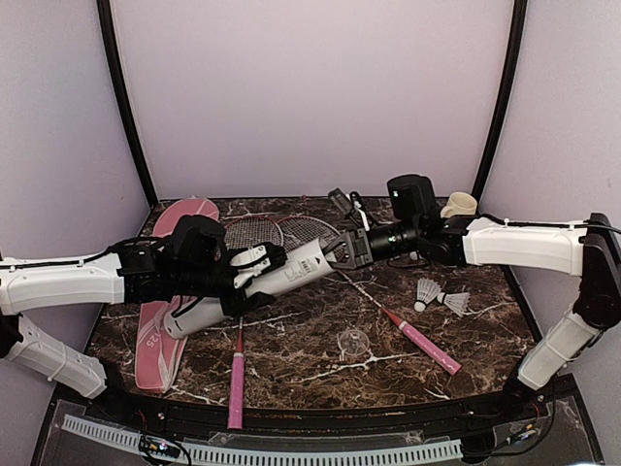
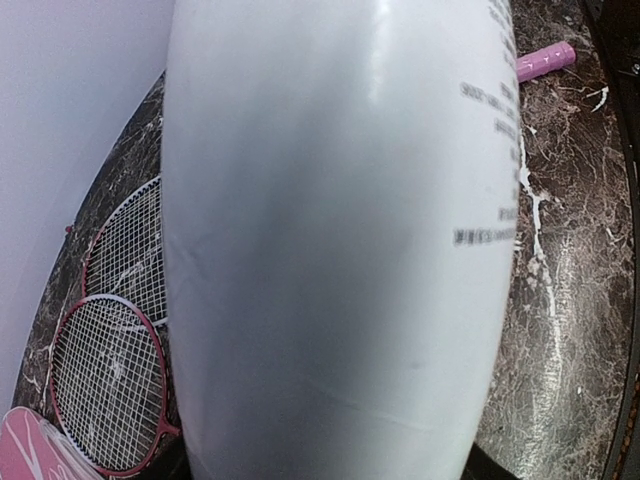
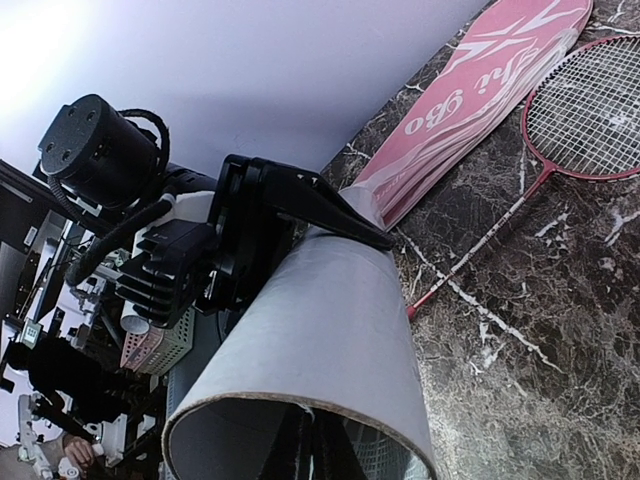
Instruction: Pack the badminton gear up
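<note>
tube: we hold the white tube [image 1: 281, 275] off the table [image 1: 320, 374], left gripper [image 1: 250, 272] clamped around it, mouth facing the right gripper [image 1: 340, 250] for loading | right: at the mouth, shut | two shuttlecocks [image 1: 428, 291] lie nearby

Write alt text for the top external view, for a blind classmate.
Two robot arms meet over a dark marble table: the left hand grips a tilted white tube, the right hand sits at its open end. Two racquets, a pink cover and two shuttlecocks lie around them.
</note>
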`<state>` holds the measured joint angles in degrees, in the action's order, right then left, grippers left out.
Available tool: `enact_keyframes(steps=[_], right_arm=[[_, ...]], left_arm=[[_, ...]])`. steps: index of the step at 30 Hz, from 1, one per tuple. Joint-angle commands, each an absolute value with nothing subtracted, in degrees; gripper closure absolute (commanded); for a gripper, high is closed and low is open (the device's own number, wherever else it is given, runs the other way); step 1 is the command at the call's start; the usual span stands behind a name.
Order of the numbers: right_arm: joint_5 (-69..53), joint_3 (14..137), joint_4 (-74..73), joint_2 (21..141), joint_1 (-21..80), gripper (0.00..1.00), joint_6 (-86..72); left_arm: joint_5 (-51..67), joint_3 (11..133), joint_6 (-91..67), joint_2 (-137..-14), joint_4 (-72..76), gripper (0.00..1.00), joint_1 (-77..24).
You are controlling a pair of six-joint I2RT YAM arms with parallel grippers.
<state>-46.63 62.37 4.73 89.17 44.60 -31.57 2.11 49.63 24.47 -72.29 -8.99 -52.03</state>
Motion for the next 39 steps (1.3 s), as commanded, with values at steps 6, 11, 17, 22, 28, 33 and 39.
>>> enact_keyframes(steps=[6,11,17,22,28,33,39], right_arm=[[-39.9,64.4,1.7,86.5,45.1,0.81,-27.9],[-29.1,64.6,-4.6,81.0,44.9,0.60,-23.6],[-18.6,62.3,-12.3,73.2,42.7,0.49,-21.6],[-10.4,56.7,-15.5,64.1,36.4,0.38,-24.5],[-9.5,49.8,-17.4,63.5,22.7,0.31,-27.8],[-12.7,47.9,-14.3,70.0,16.1,0.28,-27.6],[-11.0,49.8,-15.1,77.3,15.5,0.23,-20.9]], left_arm=[[0.8,48.9,25.4,-70.3,-7.0,0.37,-52.6],[-1.9,48.6,25.5,-70.6,-6.5,0.37,-52.6],[-5.7,48.6,25.4,-70.7,-5.7,0.38,-52.5],[-9.9,47.6,26.1,-70.2,-4.6,0.38,-52.5],[-8.9,48.0,26.5,-71.2,-4.9,0.38,-52.5],[-7.3,48.2,26.2,-71.2,-5.2,0.38,-52.5],[-6.7,48.1,26.0,-70.9,-5.3,0.38,-52.6]])
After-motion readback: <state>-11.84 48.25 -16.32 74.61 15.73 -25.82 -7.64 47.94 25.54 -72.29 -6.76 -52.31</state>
